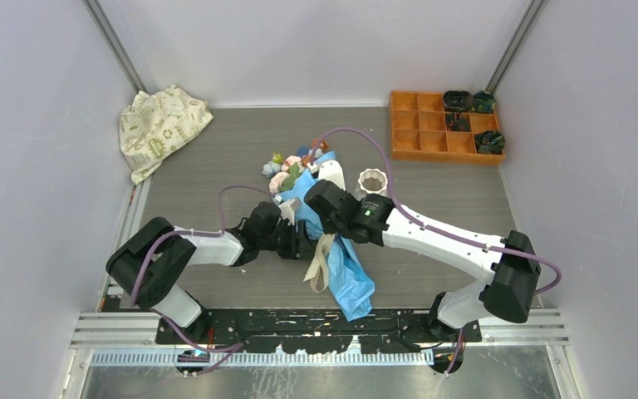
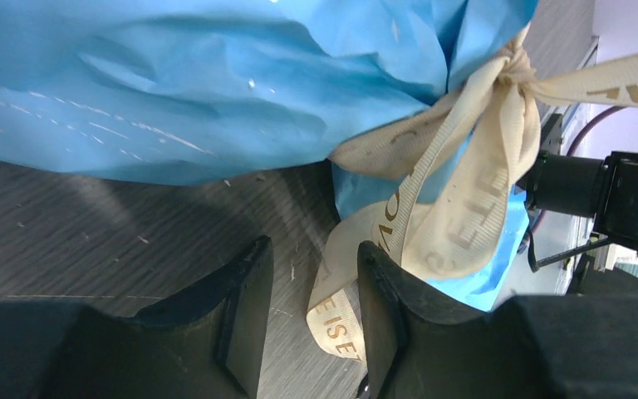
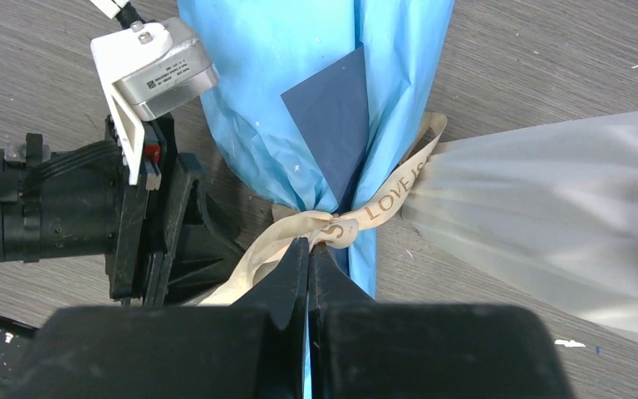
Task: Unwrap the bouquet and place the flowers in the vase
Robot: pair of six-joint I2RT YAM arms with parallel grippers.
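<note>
Two grippers: left gripper (image 2: 309,266) half-open, straddling the tail of the beige printed ribbon (image 2: 465,216); right gripper (image 3: 310,249) closed at the knot, hold unclear.
Bright blue paper bouquet (image 3: 282,58): knot tied.
Advice: clamp tail, pull left.

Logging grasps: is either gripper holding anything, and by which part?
The right gripper is shut on the ribbon, right at its knot. The left gripper is open around one of its tails, not clamping it.
</note>
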